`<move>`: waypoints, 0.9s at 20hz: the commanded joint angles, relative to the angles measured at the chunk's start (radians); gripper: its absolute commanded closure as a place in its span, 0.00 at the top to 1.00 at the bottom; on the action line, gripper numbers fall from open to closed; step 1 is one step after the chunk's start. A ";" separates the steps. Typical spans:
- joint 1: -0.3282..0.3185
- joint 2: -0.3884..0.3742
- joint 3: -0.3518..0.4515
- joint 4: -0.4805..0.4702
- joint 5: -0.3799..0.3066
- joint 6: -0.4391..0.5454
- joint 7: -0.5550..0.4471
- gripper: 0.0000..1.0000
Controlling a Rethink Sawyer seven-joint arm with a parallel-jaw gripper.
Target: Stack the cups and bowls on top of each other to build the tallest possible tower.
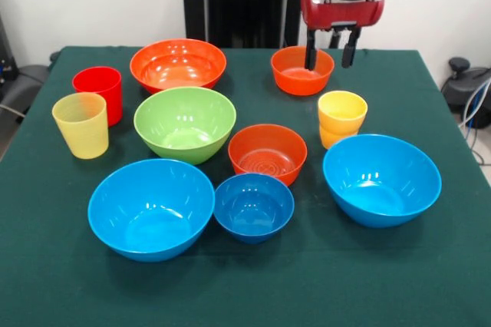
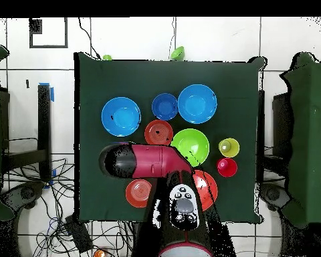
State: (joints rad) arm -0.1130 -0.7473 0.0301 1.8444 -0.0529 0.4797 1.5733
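Observation:
My gripper [image 1: 330,51] is open and empty, its fingers [image 1: 311,51] hanging high above the yellow-orange nested cups. A large orange bowl [image 1: 178,64], a green bowl [image 1: 185,123], two small orange bowls [image 1: 268,153], a small dark blue bowl [image 1: 253,206] and two large light-blue bowls [image 1: 151,208] [image 1: 381,179] stand apart. The red cup [image 1: 98,93] and pale yellow cup [image 1: 80,124] are at the left, and the yellow-orange nested pair [image 1: 341,117] is at the right. No tower is in view.
Everything stands on a dark green cloth-covered table [image 1: 430,265]. In the overhead view the red arm [image 2: 150,160] hides the gripper and the nested cups and covers part of the large orange bowl [image 2: 206,187]. Cables lie on the floor around the table.

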 commanded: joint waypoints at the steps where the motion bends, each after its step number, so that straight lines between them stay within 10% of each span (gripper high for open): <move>1: 0.002 0.084 0.069 -0.051 -0.047 -0.064 0.078 1.00; 18: 0.006 0.206 0.050 -0.067 -0.091 -0.193 0.077 1.00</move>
State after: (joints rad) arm -0.1130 -0.6146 0.0263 1.8252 -0.0813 0.3440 1.5733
